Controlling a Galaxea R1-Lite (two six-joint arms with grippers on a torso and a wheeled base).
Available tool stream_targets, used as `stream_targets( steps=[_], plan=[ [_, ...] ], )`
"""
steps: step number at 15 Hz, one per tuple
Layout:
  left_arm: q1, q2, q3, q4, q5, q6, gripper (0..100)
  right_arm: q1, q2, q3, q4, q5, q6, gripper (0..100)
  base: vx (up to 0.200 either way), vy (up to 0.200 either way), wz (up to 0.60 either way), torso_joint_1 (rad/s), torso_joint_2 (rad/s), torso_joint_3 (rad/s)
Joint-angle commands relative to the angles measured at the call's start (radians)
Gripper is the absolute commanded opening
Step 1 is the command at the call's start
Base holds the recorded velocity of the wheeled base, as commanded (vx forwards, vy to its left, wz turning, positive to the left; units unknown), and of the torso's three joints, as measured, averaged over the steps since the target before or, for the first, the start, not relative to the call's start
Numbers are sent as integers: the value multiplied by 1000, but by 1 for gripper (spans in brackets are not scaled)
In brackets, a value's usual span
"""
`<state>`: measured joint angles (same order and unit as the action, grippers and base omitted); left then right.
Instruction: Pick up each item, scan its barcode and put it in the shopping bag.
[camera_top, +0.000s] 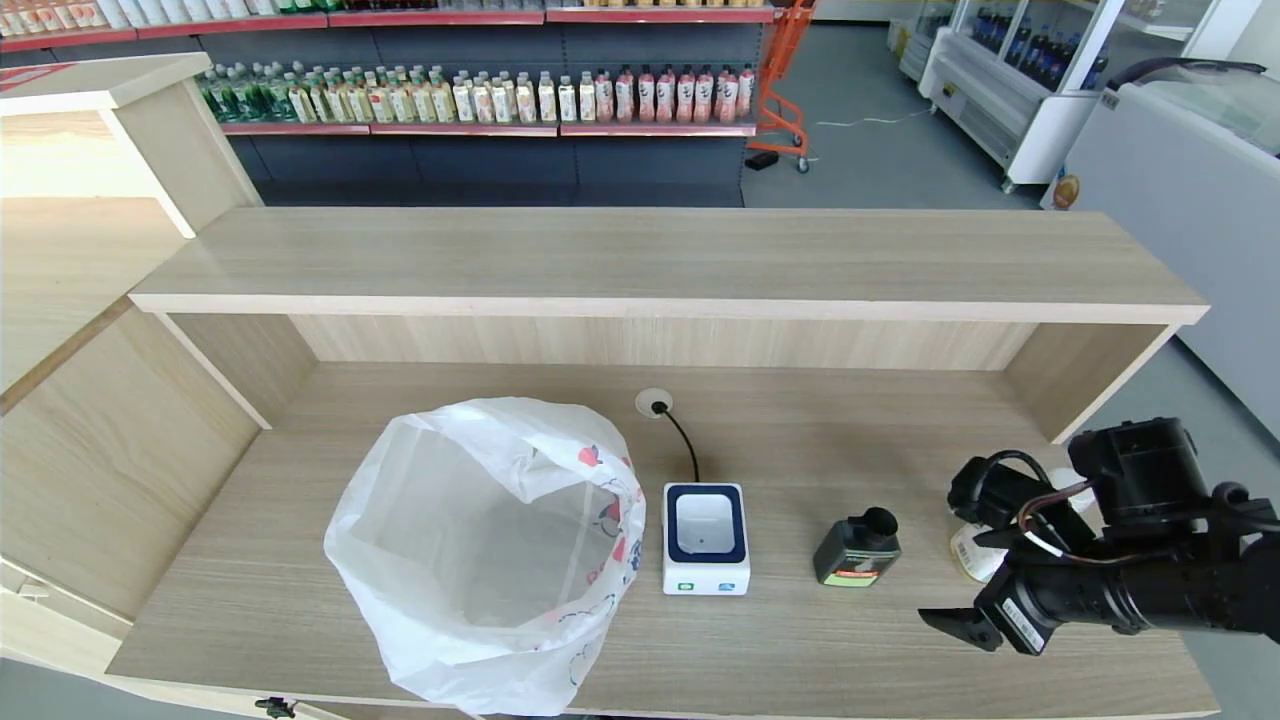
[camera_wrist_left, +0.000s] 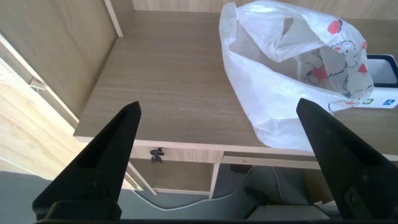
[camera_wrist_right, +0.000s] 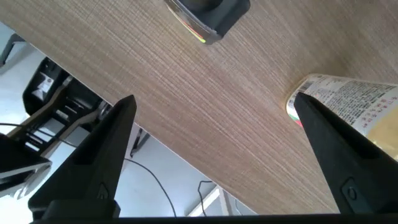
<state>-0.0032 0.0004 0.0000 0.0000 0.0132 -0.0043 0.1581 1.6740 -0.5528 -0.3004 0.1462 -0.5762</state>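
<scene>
- shopping bag (camera_top: 480, 550): thin white plastic, printed, standing slack on the front-left part of the counter (camera_top: 820, 640), mouth open upward; nothing seen inside.
- scanner (camera_top: 706, 538): white box with a dark-framed window, just beside the bag toward the counter's middle; cable (camera_top: 685, 440) running to a port at the back.
- dark bottle (camera_top: 857, 548): small, squat, black cap, upright, near the scanner on its right-end side, apart from it.
- pale bottle (camera_wrist_right: 354, 102): labelled, standing upright near the counter's right end, largely hidden behind the right arm in the head view.
- right gripper (camera_wrist_right: 214, 102): fingers spread wide, nothing held; hovering over the front edge near the right end, one finger by the pale bottle, contact not determinable.
- left gripper (camera_wrist_left: 219, 107): fingers released and far apart, empty; hanging off the front-left corner, bag near it.
- Handling, judged: dark bottle probably rigid and light; best taken across the body below the cap, barcode face left uncovered.
- Handling, judged: pale bottle round, likely to roll if tipped and slick at the label film; best pinched mid-body across its width, firmly but without crushing.
- Bag walls soft; likely to collapse if brushed on entry.
</scene>
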Motion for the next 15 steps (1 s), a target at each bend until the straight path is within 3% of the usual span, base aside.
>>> stream_targets(
  steps=[1,6,13,14,15],
  plan=[
    [0,0,0,0,1,0,100,0,93,-56,-11,9,-25,100,0,0,0,0,0,0],
    [0,0,0,0,1,0,100,31,177,-142,-13,75,-48,100,0,0,0,0,0,0],
    [0,0,0,0,1,0,100,61,273,-191,-48,79,-97,100,0,0,0,0,0,0],
    [0,0,0,0,-1,0,100,61,277,-193,-49,92,-97,0,0,0,0,0,0,0],
    [0,0,0,0,1,0,100,63,280,-197,-49,96,-97,0,0,0,0,0,0,0]
  ],
)
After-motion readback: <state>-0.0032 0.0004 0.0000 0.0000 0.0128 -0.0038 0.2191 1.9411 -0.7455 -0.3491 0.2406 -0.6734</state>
